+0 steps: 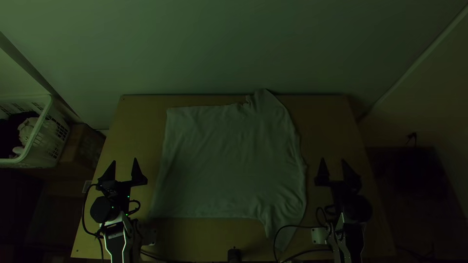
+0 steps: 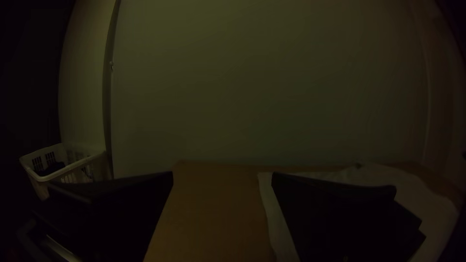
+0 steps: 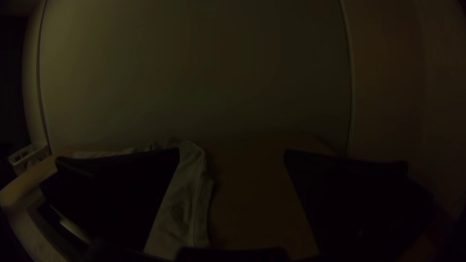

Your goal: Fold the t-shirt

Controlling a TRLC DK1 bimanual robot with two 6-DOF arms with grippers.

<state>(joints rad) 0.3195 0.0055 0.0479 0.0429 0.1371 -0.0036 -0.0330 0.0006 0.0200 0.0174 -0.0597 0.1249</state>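
1. Behind the table, a smooth pale wall (image 1: 209, 48).
2. Under everything, a flat, light wooden table (image 1: 134, 122).
3. Across its middle, a pale soft-cloth t-shirt (image 1: 226, 160), spread out, wrinkled toward the right, its near sleeve crossed by a thin black cable (image 1: 292, 226) in the top view.
4. Off the table's left side, a white slotted plastic basket (image 1: 40, 124) holding dark and light cloth.
5. Either side of the shirt, the black left gripper (image 1: 125, 160) and black right gripper (image 1: 333, 159), flat fingers wide apart, both empty.
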